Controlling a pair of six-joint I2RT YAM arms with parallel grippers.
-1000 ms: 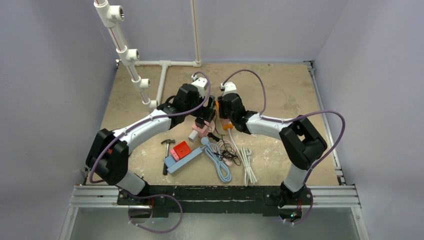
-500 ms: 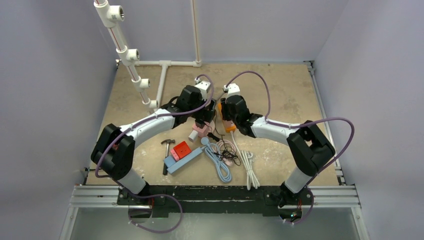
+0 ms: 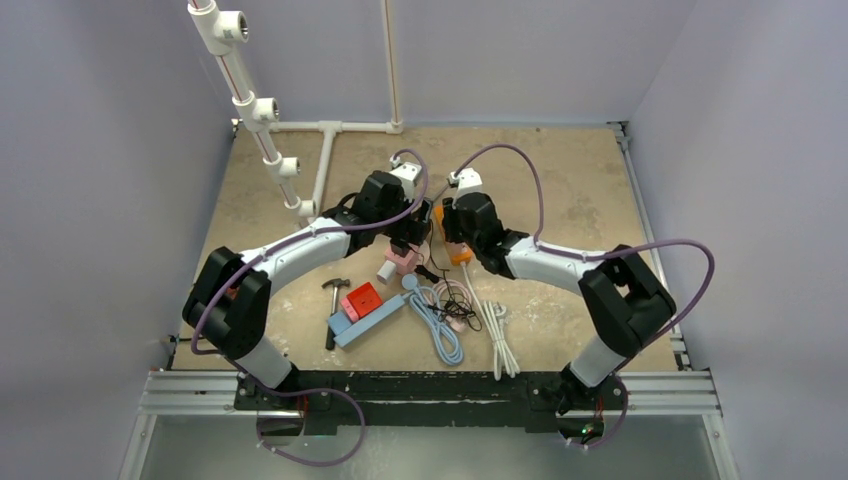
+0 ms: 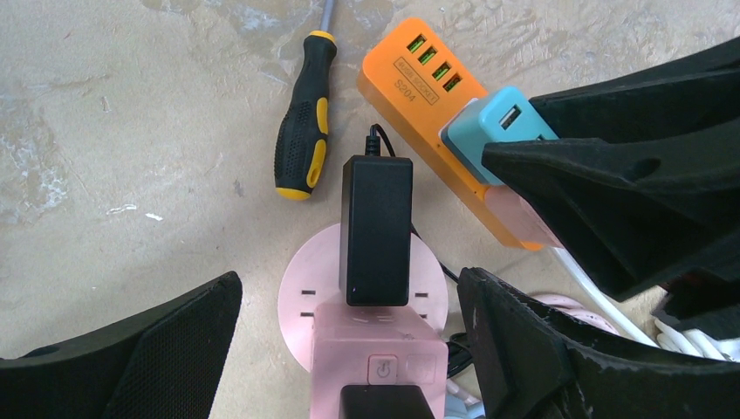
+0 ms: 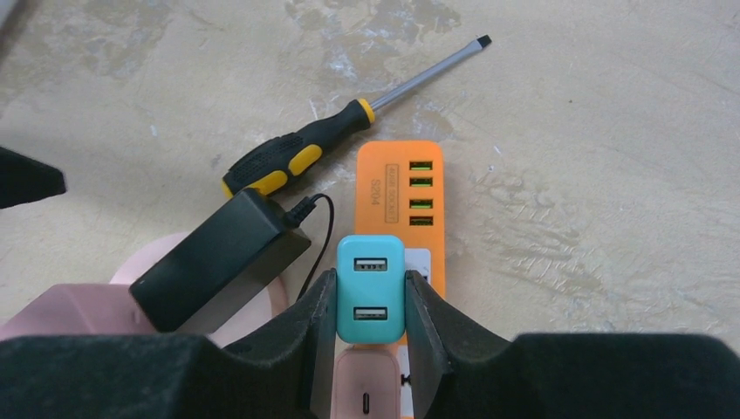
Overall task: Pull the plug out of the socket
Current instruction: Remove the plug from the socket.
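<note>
A teal two-port USB plug (image 5: 371, 288) sits in the orange power strip socket (image 5: 397, 188), next to a pale pink plug (image 5: 366, 384). My right gripper (image 5: 371, 301) is shut on the teal plug, one finger on each side. In the left wrist view the same teal plug (image 4: 497, 118) shows on the orange strip (image 4: 410, 74). My left gripper (image 4: 349, 288) stands open astride a pink cube socket (image 4: 375, 349), which carries a black adapter (image 4: 376, 227). Neither finger touches the cube. From above, the two grippers (image 3: 405, 245) (image 3: 452, 240) are close together at mid-table.
A black-and-yellow screwdriver (image 5: 288, 161) lies just beyond the orange strip. Nearer the arm bases are a hammer (image 3: 333, 300), a red block (image 3: 362, 298) on a blue strip (image 3: 370, 318), and coiled blue and white cables (image 3: 440, 320) (image 3: 495, 325). White pipework (image 3: 265, 120) rises at the back left.
Over the first half second both arms shifted a little and their elbows swung to the right; since then almost nothing has moved. The right grip on the teal plug and the open left jaws stay the same.
</note>
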